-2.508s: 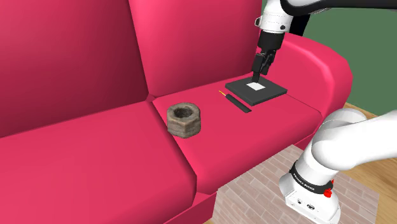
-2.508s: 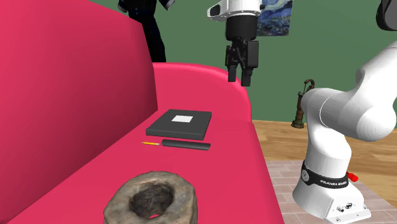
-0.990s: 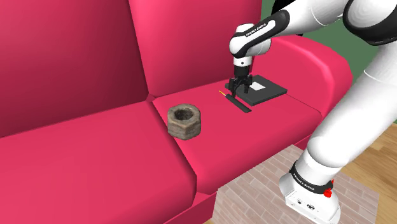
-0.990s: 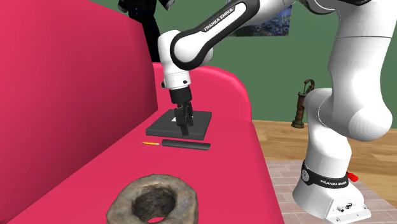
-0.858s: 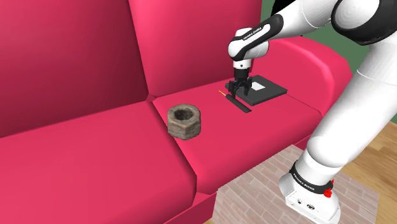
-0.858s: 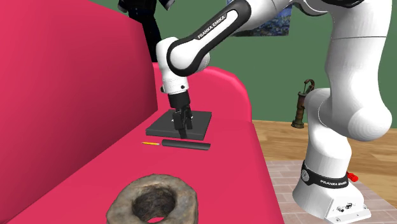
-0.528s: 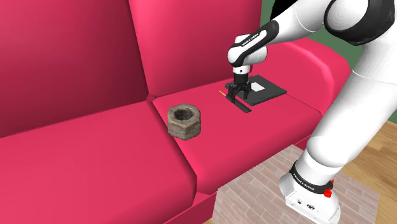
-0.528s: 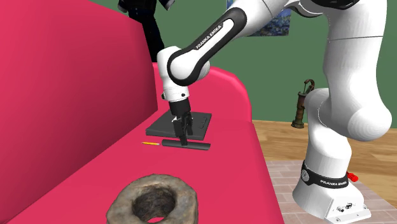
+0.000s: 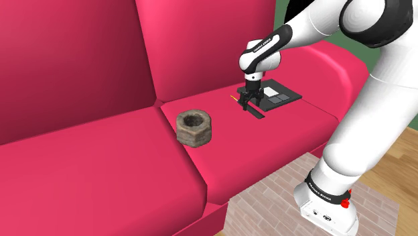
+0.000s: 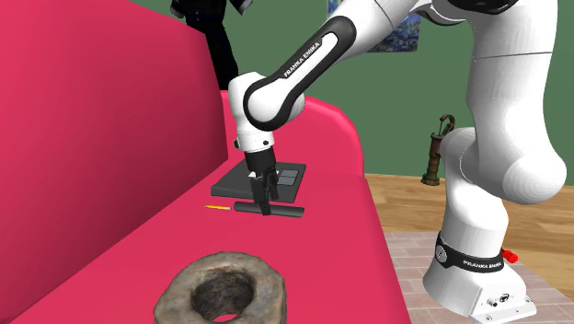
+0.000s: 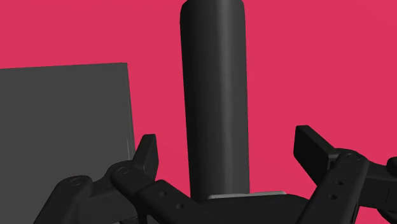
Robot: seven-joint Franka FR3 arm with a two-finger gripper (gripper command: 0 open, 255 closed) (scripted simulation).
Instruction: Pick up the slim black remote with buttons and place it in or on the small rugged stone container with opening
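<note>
The rough grey stone container (image 9: 194,127) sits mouth-up on the red sofa (image 9: 120,171). The remote (image 11: 214,95), a slim smooth black bar, lies flat inside the spread hand (image 11: 228,147), untouched.

On the sofa (image 9: 100,167) seat the remote (image 9: 256,111) lies just beside a flat slab (image 9: 278,96), on the slab's side toward the container (image 9: 194,126); the container stands well apart, to the shoulder view's left, near the cushion seam; a thin stick (image 9: 234,98) lies at the remote's backrest end; the gripper (image 9: 248,105) hangs over the remote, its fingers (image 11: 146,156) apart on either side, not touching it.
</note>
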